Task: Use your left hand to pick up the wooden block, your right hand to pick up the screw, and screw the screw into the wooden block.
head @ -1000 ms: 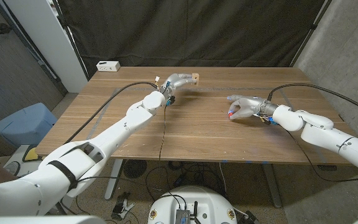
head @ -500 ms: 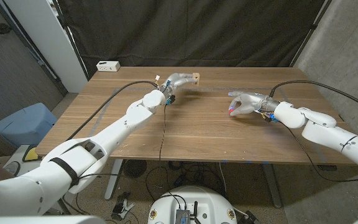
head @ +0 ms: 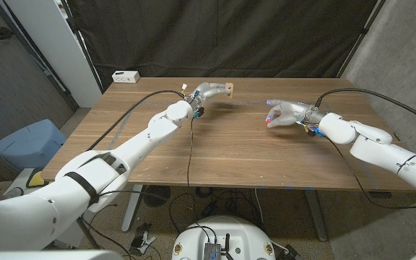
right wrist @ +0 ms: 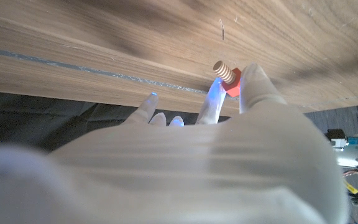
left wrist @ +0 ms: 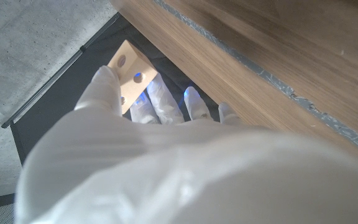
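Alignment is the step in hand, as I judge it: both pick-ups look done and the joining has not begun. The left hand (head: 206,92) grips the wooden block (head: 227,90) at its fingertips, raised off the tabletop (head: 230,152), and in the left wrist view the block's (left wrist: 129,73) face with its holes juts out beyond the fingers (left wrist: 157,99). The right hand (head: 284,115) pinches the screw (head: 269,123), whose red head (right wrist: 232,87) sits between the fingertips with the threaded wooden shank (right wrist: 222,70) pointing away from the palm. The two hands are well apart, the block off to the right hand's far inner side. The next move calls for bringing the hands together over the middle of the tabletop, turning the block so one hole faces the shank's tip, and seating the tip squarely before any twisting; a tilted start would probably jam or slip. The tabletop is dark wood planking with cables (head: 191,155) trailing from the arms. A small white box (head: 126,76) sits at its far corner beyond the left hand. Black curtain (head: 215,36) hangs behind, and a blue bin (head: 29,143) stands on the floor beside.
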